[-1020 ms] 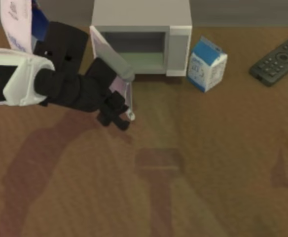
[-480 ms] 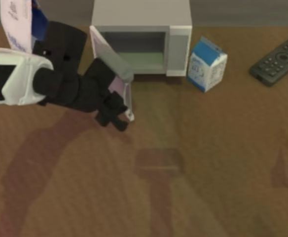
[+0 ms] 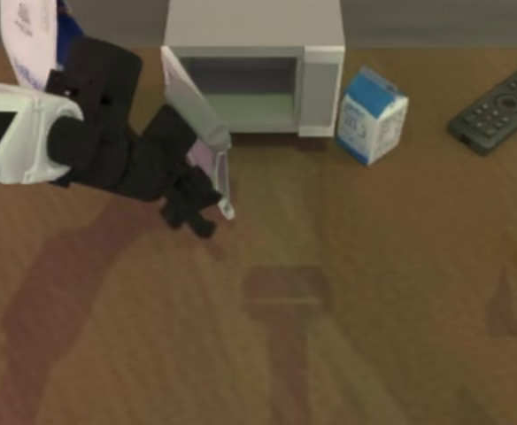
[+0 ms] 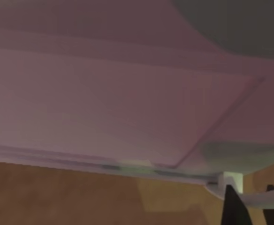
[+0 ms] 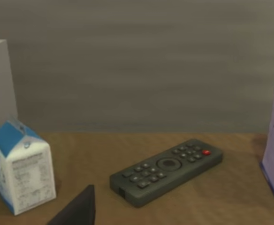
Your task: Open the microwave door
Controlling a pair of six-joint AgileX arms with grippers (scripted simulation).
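The microwave door (image 3: 198,128) stands swung well out from the front of the silver microwave (image 3: 254,35), hinged at the box's left edge and angling forward across the wooden table (image 3: 374,310), so that the cooking cavity (image 3: 245,88) shows open behind it. Its free edge, the one carrying the handle strip, points toward the near side of the table and lies right at the tips of the left gripper (image 3: 207,205), which reaches in from the table's left side. The door's long face therefore runs from the hinge toward the gripper, and any further opening means carrying that free edge leftward on an arc about the hinge. The left arm is by far the nearer one; the right arm is not seen from above. In the left wrist view the door's pale window fills most of the frame, and two dark fingertips (image 4: 234,206) stand close together beside a pale tab at the door's lower corner, seemingly pinching the handle edge, though the contact itself is hard to make out. A milk carton (image 3: 372,115) and a remote control (image 3: 496,108) sit to the microwave's right, well clear of the swing.
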